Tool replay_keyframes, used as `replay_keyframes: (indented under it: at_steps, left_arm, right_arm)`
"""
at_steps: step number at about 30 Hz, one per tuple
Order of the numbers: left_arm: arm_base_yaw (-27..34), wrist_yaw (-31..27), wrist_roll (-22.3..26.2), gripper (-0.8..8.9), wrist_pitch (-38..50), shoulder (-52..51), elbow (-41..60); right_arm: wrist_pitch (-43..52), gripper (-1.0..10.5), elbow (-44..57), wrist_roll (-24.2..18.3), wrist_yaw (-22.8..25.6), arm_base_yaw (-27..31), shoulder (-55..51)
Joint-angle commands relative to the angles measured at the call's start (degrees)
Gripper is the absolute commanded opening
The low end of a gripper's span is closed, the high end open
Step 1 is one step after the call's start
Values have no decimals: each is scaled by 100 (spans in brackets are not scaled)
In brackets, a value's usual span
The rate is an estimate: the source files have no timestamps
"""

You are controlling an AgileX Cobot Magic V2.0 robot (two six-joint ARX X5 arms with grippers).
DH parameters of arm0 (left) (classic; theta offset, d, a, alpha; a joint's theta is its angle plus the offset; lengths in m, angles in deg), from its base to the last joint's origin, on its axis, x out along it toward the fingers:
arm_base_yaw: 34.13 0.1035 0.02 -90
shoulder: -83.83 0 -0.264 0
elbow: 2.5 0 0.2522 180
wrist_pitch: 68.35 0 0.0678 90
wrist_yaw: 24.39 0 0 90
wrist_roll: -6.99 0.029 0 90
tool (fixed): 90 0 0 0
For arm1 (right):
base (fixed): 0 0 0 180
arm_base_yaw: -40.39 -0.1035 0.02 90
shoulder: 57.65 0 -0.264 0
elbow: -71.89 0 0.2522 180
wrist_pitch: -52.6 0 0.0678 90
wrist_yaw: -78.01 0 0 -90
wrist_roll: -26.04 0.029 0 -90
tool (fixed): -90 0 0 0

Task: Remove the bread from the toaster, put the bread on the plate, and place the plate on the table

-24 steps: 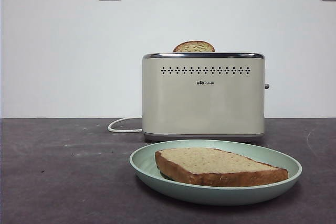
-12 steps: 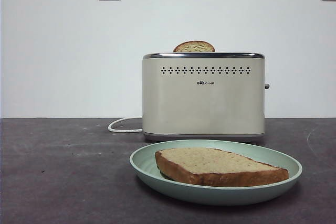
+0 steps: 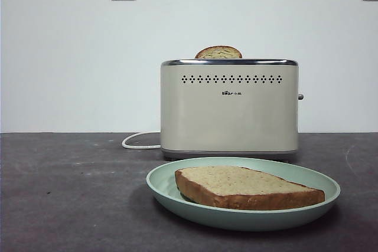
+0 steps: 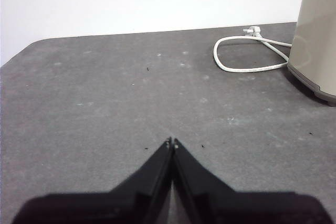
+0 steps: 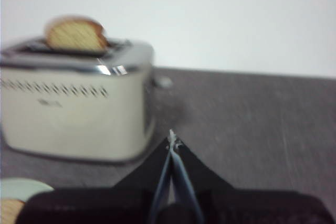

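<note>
We read the job as done: bread (image 3: 245, 187) lies flat on the plate (image 3: 159, 182), plate on the table (image 3: 71, 193) just before the toaster (image 3: 229, 107). Left gripper (image 4: 172, 143) & right gripper (image 5: 172, 141) clenched, empty — clear of it all.

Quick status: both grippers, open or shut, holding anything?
Left gripper: shut, holding nothing, over the bare table.
Right gripper: shut, holding nothing, beside the toaster.
</note>
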Motion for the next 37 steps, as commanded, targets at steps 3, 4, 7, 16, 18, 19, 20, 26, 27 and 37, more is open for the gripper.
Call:
replay_keyframes:
  at_steps: [3,4,7,16,18,19,20,26,27,37]
  left_arm:
    - [15,-22,-35,-4,28,-15,66]
    - [15,-22,-35,-4,28,-15,66]
    - [15,-22,-35,-4,28,-15,66]
    - [15,-24,-35,-4,28,-15,66]
    - [15,-24,-35,-4,28,-15,66]
    - [15,-24,-35,-4,28,-15,66]
    - [15,-24,-35,-4,28,-15,66]
    - [15,-24,-35,-4,31,-15,66]
    - [15,-24,-35,-4,28,-15,66]
    - [15,-24,-35,-4,28,-15,66]
  right_arm:
    - [131,3,730,98,66,11,-448]
    - [131,3,835,101,66,11,-520]
    - [129,3,1123,149,66,11,-756]
    - [-17,3,1351,184,70,11,-870]
    - [-17,3,1351,188,66,11,-870]
    - [-17,3,1351,190,68,11,-870]
    - [-17,3,1351,188,66,11,-870]
    - [-15,3,1349,186,68,11,-870]
    - [-15,3,1349,186,68,11,-870]
    - [-15,3,1349,186,68,11,-868]
